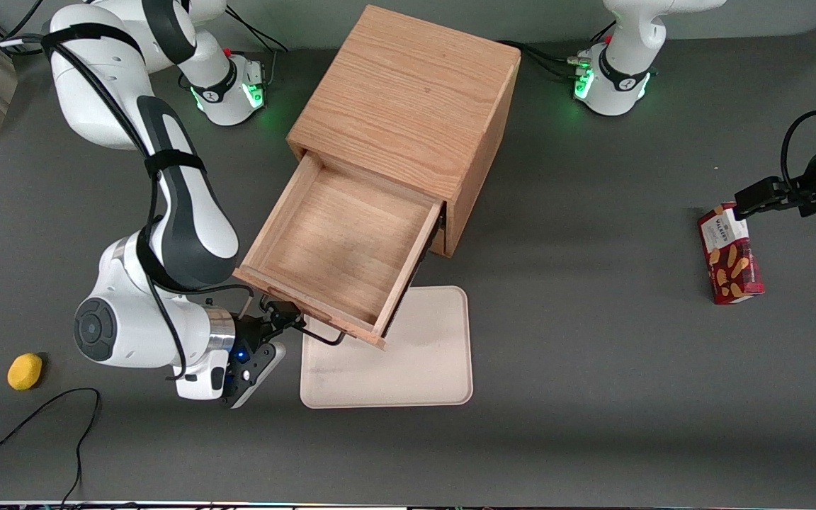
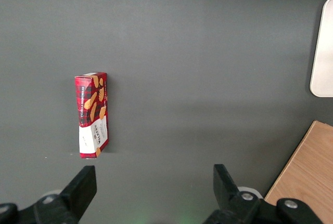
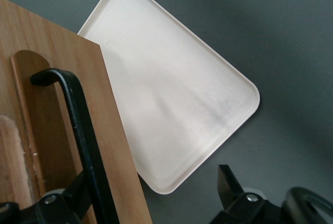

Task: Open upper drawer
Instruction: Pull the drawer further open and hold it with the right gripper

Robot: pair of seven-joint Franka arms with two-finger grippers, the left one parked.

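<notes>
Reading the front view: I see the upper drawer (image 1: pixel 341 248) pulled well out of the cabinet (image 1: pixel 408 113), its front end overhanging the tray (image 1: pixel 408 354).
Front view, hand: my gripper (image 1: pixel 282 316) sits at the drawer's front face, at the end of the black handle (image 1: pixel 319 333) toward the working arm's end of the table.
Front view, axis: I judge the drawer slides along its length, out of the cabinet toward the front camera; the handle runs crosswise to that.
Right wrist view, handle: the handle (image 3: pixel 83 130) bar crosses just in front of one finger (image 3: pixel 62 203), against the drawer front (image 3: pixel 57 130).
Right wrist view, fingers: spread wide, the bar beside one finger and the other finger well apart; I see no clamp on it.
Left wrist view: the biscuit box (image 2: pixel 92 115) on the table, the tray's edge and a wooden corner; it tells me nothing of the drawer.
Next move: I judge any further pull must follow the slide axis.
</notes>
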